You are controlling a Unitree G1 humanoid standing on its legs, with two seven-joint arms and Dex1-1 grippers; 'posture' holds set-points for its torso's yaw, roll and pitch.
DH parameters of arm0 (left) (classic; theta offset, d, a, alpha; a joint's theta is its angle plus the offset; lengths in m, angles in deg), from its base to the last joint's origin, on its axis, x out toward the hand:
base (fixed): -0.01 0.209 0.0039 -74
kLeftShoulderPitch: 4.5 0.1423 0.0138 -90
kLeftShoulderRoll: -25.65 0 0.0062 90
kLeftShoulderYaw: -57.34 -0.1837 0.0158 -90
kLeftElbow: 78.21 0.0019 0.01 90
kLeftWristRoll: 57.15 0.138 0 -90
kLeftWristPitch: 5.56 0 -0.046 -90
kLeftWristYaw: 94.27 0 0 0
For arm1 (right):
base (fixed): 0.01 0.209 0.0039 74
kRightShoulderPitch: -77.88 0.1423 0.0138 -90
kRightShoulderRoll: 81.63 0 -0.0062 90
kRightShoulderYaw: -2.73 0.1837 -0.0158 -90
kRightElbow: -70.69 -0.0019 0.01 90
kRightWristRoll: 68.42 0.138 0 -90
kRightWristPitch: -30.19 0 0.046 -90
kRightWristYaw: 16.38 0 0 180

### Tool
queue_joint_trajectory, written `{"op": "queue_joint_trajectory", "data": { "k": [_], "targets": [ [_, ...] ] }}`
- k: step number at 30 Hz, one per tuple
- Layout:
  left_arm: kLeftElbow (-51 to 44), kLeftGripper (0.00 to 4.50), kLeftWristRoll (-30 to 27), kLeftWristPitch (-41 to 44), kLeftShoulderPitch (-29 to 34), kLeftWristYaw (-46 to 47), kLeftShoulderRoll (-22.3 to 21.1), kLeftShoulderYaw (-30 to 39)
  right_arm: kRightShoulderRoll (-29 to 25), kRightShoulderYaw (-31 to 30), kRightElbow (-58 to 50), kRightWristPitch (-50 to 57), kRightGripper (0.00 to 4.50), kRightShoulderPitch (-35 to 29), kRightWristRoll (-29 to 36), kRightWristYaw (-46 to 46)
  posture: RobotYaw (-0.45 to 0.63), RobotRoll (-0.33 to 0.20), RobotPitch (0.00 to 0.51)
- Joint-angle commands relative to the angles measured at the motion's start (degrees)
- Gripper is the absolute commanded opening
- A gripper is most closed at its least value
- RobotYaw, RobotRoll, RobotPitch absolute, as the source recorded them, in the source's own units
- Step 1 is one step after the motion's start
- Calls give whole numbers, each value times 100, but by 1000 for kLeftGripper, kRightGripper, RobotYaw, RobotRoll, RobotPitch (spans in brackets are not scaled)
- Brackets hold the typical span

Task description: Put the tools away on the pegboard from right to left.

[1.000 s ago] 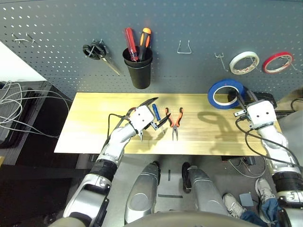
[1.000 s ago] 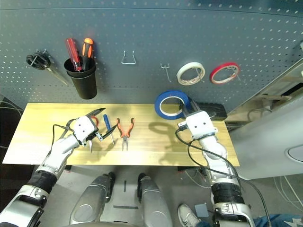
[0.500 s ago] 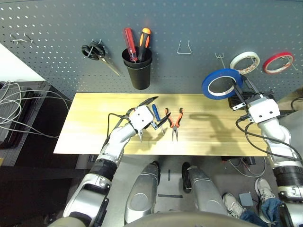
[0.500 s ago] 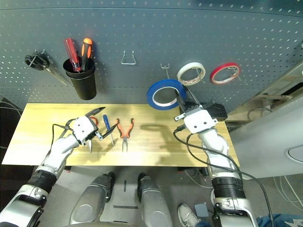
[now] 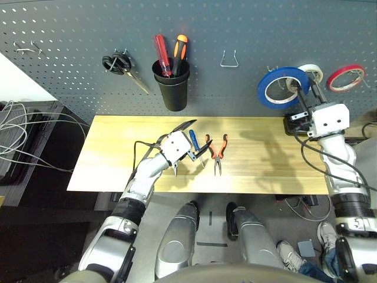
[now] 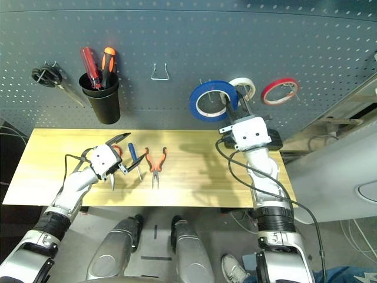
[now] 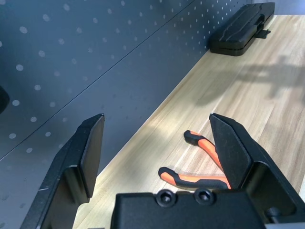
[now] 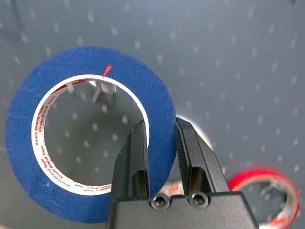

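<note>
Dark grey pegboard [image 5: 70, 47] fills the wall behind a pale wooden table [image 5: 118, 171]. On the board hang black-handled scissors [image 5: 121, 65], a black cup [image 5: 172, 85] holding a red-handled and an orange-handled tool, an empty wire hook [image 5: 228, 59], a white tape roll [image 5: 312, 72] and a red tape roll [image 5: 346, 76].

Right gripper [image 8: 159, 143] is raised up near the pegboard, its jaws pinched tight on the right-hand rim of the blue tape ring [image 8: 86, 133], one finger inside the ring and one outside. The ring stands upright, a little in front of the board, and in the right wrist view a small metal hook [image 8: 97, 90] shows through its hole near the top. From the head views the ring sits just beside the white tape roll, overlapping its edge, well above the table.

Left gripper [image 5: 189, 144] rests low over the table with its jaws spread wide and nothing between them. The small blue-handled screwdriver [image 5: 195, 143] lies just by its fingers, and the orange-and-black-handled pliers [image 5: 217, 152] lie flat on the wood just to the right of that, handles pointing toward the board. Something red [image 6: 118, 151] peeks out beside the left gripper; what it is cannot be told. A black case [image 7: 243, 28] lies at the far right end of the table against the board
</note>
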Motion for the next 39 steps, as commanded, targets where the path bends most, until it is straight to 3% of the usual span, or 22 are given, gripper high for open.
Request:
{"op": "queue_joint_trajectory", "data": {
  "k": [1, 8, 12, 16, 24, 31, 39],
  "targets": [
    [88, 4500, 73, -29, 54, -12, -8, -38, 78, -32, 150, 93, 2020, -84, 110, -103, 117, 0, 251],
    [20, 4500, 35, 31, 98, -18, -11, -17, 70, -577, -124, 143, 4406, -749, 6, -880, 119, 0, 258],
    [19, 4500, 61, 105, 106, -31, -17, -36, 285, -1007, -174, 771, 4459, -1073, 186, -1515, 124, 0, 256],
    [-58, 4500, 100, 527, 106, 42, 5, -22, 574, -1254, 17, 1522, 4459, -994, 276, -1920, 134, 0, 249],
    [-454, 4500, 222, 1412, 183, 51, -47, -88, 1494, -667, 886, 4039, 4459, 121, 1105, -1660, 168, 0, 260],
    [-973, 4500, 310, 2444, 451, -104, -146, -149, 1922, -191, 1223, 5853, 4459, 843, 1580, -1211, 207, 0, 281],
    [-1753, 4500, 290, 2950, 823, -135, -146, -214, 2088, -106, 1074, 6629, 4459, 1001, 1697, -860, 240, 0, 315]
  ]
}}
